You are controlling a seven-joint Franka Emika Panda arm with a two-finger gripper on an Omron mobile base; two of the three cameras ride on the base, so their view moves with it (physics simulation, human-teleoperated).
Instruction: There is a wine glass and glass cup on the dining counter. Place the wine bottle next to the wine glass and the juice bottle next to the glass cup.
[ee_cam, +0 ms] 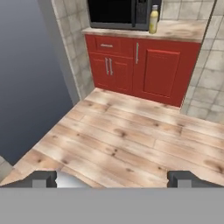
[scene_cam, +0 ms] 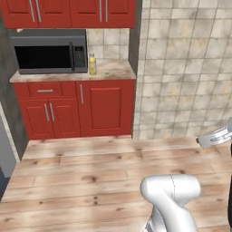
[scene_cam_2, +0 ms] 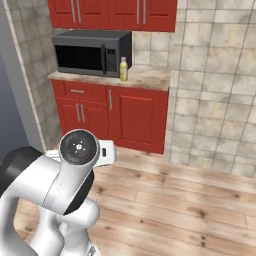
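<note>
Spread, empty fingers [ee_cam: 113, 178] hang over the wooden floor [ee_cam: 131, 135]. Far off, the juice bottle [ee_cam: 153, 19] stands upright on the surface [ee_cam: 183, 29], just beside the microwave [ee_cam: 116, 13].

No readable text, brand or number anywhere; paler label on the rounded yellow plastic juice bottle [scene_cam: 92, 64] too blurred to read.

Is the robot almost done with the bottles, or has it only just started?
Only just started, it looks like. The juice bottle stands on the counter beside the microwave, untouched. The gripper has its jaws spread with nothing between them, across the wooden floor from that counter. Fetching and placing both bottles looks left to do.
</note>
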